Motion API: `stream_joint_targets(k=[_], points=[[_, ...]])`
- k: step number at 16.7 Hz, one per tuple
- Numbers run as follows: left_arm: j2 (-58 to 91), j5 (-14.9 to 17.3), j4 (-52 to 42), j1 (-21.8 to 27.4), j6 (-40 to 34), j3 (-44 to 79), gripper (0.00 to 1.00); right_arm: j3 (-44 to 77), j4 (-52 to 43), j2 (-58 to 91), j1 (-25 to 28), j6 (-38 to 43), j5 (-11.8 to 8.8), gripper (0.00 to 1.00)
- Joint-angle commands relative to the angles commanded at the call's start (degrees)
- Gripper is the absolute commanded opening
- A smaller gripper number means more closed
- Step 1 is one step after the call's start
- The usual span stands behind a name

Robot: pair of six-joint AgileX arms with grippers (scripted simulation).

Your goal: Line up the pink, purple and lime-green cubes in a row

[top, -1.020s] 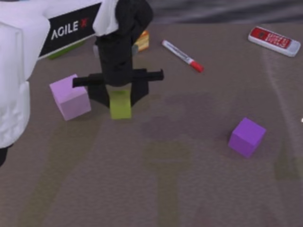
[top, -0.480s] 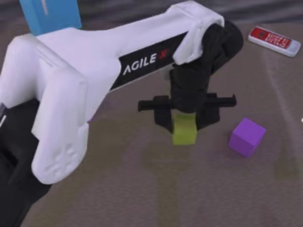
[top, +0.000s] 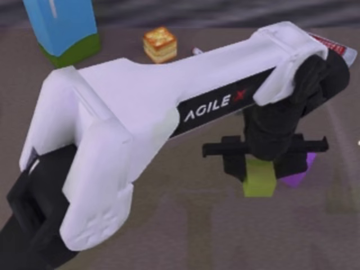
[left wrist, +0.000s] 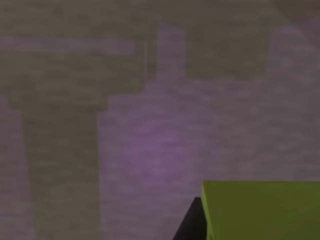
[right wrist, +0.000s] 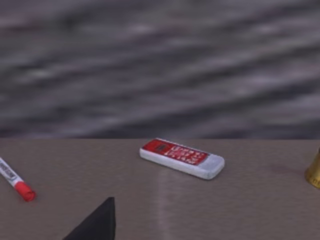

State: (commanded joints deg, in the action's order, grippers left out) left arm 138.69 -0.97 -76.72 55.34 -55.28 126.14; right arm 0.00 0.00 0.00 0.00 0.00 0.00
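Brown and matte, the tabletop [top: 169, 225] carries faint greenish and violet patches across its surface. Toward its right edge, the left arm's black two-finger gripper [top: 259, 169] hangs over the bench, clenched on the small matte lime-green cube [top: 259, 179], which sticks out below the fingers; the left wrist view shows a corner of that cube [left wrist: 260, 210] above bare tabletop. Touching or just behind the gripper on its right, only a sliver of the vivid violet-purple cube [top: 297, 176] shows, the rest hidden by the gripper. The white AgileX arm covers the middle of the bench, and the pale pink cube cannot be seen beneath it. Near the far edge sit a small orange-yellow patterned block [top: 160, 44], a blue carton with a green base [top: 62, 28] at the far left corner, and a red-and-white handset [right wrist: 182, 157] at the far right. The right gripper appears only as a dark tip [right wrist: 95, 225], so I cannot tell its state.
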Motion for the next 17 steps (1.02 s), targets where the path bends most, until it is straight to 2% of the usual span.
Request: stream_joint_targets(k=[4, 10, 14, 17], points=[[-0.07, 0.0, 2.51, -0.21, 0.09, -2.44, 0.0, 0.0, 0.0, 0.0, 0.0, 0.0, 0.0, 1.0], [1.41, 0.02, 14.19, 0.13, -0.15, -12.67, 0.0, 0.0, 0.0, 0.0, 0.0, 0.0, 0.0, 1.0], [1.54, 0.02, 14.72, 0.19, -0.17, -13.19, 0.0, 0.0, 0.0, 0.0, 0.0, 0.0, 0.0, 1.0], [1.54, 0.02, 14.72, 0.19, -0.17, -13.19, 0.23, 0.0, 0.0, 0.0, 0.0, 0.0, 0.0, 1.0]])
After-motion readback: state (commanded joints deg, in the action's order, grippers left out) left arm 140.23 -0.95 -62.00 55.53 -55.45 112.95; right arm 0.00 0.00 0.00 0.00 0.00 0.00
